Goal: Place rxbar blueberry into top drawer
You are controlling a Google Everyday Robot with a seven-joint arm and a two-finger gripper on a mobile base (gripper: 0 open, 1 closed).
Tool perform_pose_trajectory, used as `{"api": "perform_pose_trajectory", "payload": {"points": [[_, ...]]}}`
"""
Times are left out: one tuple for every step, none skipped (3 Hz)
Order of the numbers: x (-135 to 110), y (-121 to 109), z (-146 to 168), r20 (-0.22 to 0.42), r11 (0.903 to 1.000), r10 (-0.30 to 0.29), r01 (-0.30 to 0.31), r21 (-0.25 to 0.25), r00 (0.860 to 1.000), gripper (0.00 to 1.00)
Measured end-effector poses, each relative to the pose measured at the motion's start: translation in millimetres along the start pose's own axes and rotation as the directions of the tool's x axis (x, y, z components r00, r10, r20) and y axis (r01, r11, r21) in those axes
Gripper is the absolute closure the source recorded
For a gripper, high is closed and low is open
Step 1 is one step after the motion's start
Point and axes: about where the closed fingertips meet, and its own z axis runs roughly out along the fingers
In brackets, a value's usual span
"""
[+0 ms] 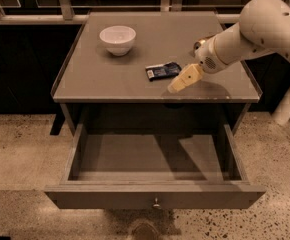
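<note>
Cream arm [245, 34] slants down | end effector [175, 86] beside rxbar blueberry [163, 71] | state: cannot tell

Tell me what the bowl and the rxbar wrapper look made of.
The bowl looks glazed ceramic: white, smooth, soft sheen. The rxbar blueberry seems wrapped in thin plastic film: dark blue, slight gloss. The gripper hovers beside it over the tabletop.

My gripper [177, 86] hovers over the table [100, 81], just right of the bar [163, 71]. The bowl [117, 39] sits back-left, and the drawer [110, 197] juts out open below, in front.
</note>
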Motion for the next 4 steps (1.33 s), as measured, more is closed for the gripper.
{"api": "perform_pose_trajectory", "payload": {"points": [[-7.3,6.9,23.7,0.014,0.9993,-0.017,0.017,-0.034,1.000,0.00],[-17.3,13.8,47.0,0.028,0.9967,-0.037,0.039,-0.072,0.999,0.00],[-27.4,18.0,64.4,0.043,0.9935,-0.055,0.059,-0.098,0.998,0.00],[-27.5,18.0,64.6,0.043,0.9934,-0.055,0.059,-0.098,0.998,0.19]]}}
